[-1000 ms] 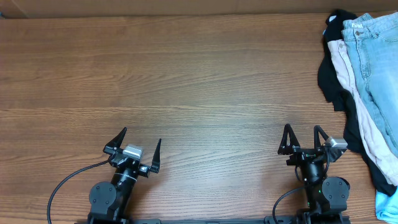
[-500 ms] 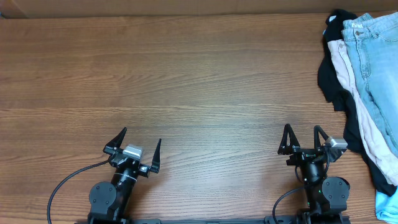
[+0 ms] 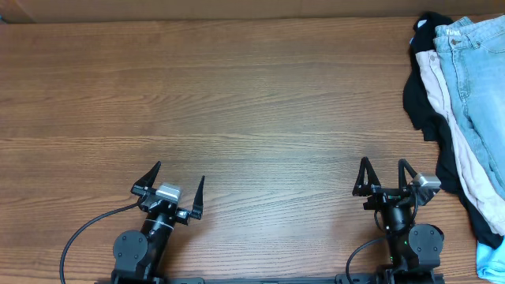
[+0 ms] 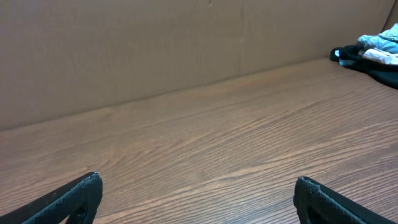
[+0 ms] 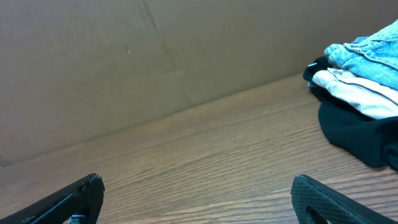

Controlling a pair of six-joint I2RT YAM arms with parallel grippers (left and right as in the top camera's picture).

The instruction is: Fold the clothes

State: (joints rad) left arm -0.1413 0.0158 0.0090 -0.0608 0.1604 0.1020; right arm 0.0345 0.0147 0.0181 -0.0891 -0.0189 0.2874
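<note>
Closest to the robot, the left gripper point(image 3: 180, 172) is sitting low over the wooden table point(image 3: 237, 102) with its fingers spread wide and nothing between them. The right gripper point(image 3: 383, 162) is sitting the same way, jaws fully apart and empty. In each wrist view only the two black fingertips are showing at the bottom corners, with bare wood grain between them.

Over the past second nothing is changing. Both arms are keeping the same parked pose near their bases, and the pile of garments is lying as it was. Judging from that, the folding is not yet starting.

Farther out, at the table's right edge and partly running out of view, the light-blue denim shorts point(image 3: 473, 71) are lying on top of a stack. They are resting on the beige trousers point(image 3: 442, 87), which are in turn lying over the black garment point(image 3: 418, 102). The shorts are well apart from the left gripper and nearer the right one, so the right arm is probably going to reach first and pull them onto open wood. Beyond everything, a plain cardboard wall point(image 4: 155, 50) is closing off the back.
</note>
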